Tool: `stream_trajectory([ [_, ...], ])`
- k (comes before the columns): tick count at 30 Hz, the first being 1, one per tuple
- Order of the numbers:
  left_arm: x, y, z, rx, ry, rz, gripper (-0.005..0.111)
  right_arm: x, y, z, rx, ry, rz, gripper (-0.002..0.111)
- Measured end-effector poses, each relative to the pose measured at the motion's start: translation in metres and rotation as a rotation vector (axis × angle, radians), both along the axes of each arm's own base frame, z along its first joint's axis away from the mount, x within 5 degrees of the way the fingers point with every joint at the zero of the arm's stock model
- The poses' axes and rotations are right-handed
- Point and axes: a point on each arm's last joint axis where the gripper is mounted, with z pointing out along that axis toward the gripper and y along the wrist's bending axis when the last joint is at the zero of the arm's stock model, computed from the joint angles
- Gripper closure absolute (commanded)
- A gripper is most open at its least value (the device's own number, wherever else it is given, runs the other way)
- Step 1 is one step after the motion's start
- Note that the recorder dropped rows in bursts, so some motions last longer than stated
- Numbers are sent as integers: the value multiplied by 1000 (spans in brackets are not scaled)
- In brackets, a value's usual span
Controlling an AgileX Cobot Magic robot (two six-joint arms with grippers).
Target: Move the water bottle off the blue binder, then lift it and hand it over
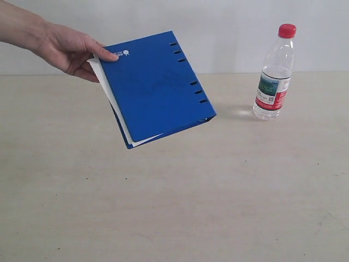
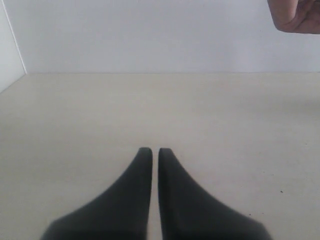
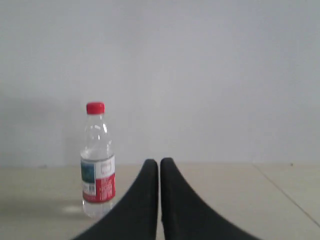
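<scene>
A person's hand (image 1: pixel 68 50) holds the blue binder (image 1: pixel 155 87) by one corner, tilted in the air above the table at the left, white pages showing along its lower edge. The water bottle (image 1: pixel 276 73) stands upright on the table at the right, apart from the binder; the right wrist view also shows the bottle (image 3: pixel 97 162), off to one side and well beyond the fingertips. My right gripper (image 3: pixel 159 161) is shut with nothing in it. My left gripper (image 2: pixel 155 149) is shut over bare table, also empty. Neither gripper shows in the exterior view.
The beige table (image 1: pixel 174 196) runs back to a white wall. A bit of the person's hand (image 2: pixel 295 15) shows at the edge of the left wrist view. A side wall (image 2: pixel 9 55) borders the table in that view.
</scene>
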Motion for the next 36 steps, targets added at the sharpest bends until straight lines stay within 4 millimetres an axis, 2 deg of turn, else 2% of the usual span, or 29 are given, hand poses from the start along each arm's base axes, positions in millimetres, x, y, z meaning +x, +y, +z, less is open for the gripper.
stream_trajectory([
  [13, 0, 0, 0, 0, 0, 0, 102, -3, -2, -39, 15, 414, -23, 108],
  [36, 0, 0, 0, 0, 0, 0, 102, -3, -1, -40, 48, 423, -9, 108],
])
